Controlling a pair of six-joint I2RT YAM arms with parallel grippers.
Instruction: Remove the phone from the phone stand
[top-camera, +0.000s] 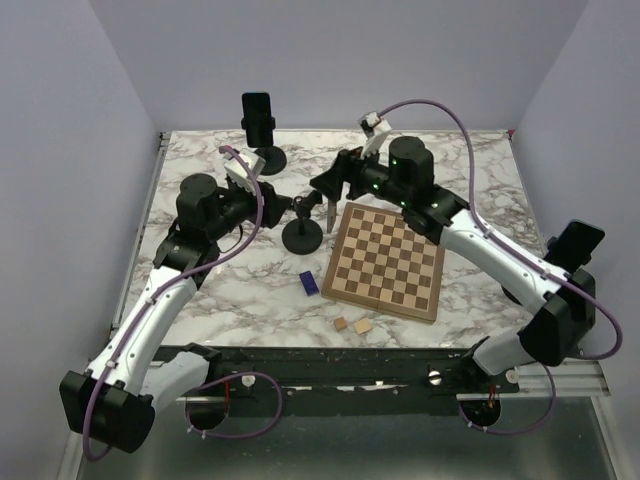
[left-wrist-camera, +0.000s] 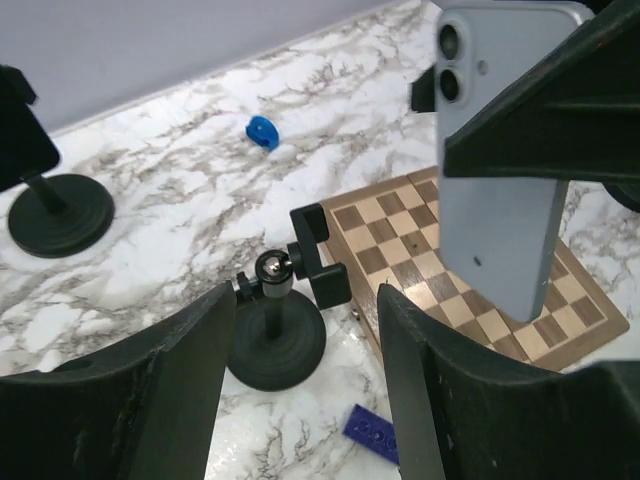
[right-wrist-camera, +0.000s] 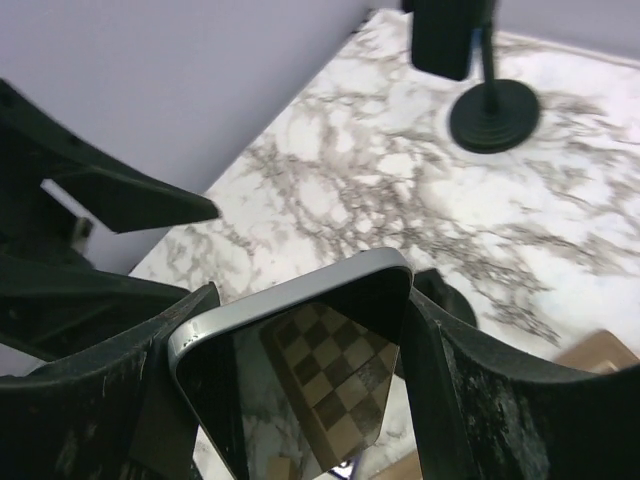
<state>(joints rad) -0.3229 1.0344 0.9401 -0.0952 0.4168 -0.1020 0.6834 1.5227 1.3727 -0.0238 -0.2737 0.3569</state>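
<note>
Chessboard (top-camera: 385, 262), blue brick (top-camera: 310, 284), wooden cubes (top-camera: 363, 326)

Marble table (top-camera: 250, 292) carries chessboard (top-camera: 385, 260), phone stand (top-camera: 302, 236), second stand (top-camera: 268, 160), blue brick (top-camera: 310, 283), wooden cubes (top-camera: 363, 326).

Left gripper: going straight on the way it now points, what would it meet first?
Most likely the empty phone stand, centred ahead of the left gripper between its open fingers; exact depth is unclear.

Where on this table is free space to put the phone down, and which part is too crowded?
Free: the marble at front left, between the left arm and the blue brick; the back right corner behind the chessboard. Crowded: the middle, where the left gripper and the right gripper with the phone meet around the empty stand.
</note>
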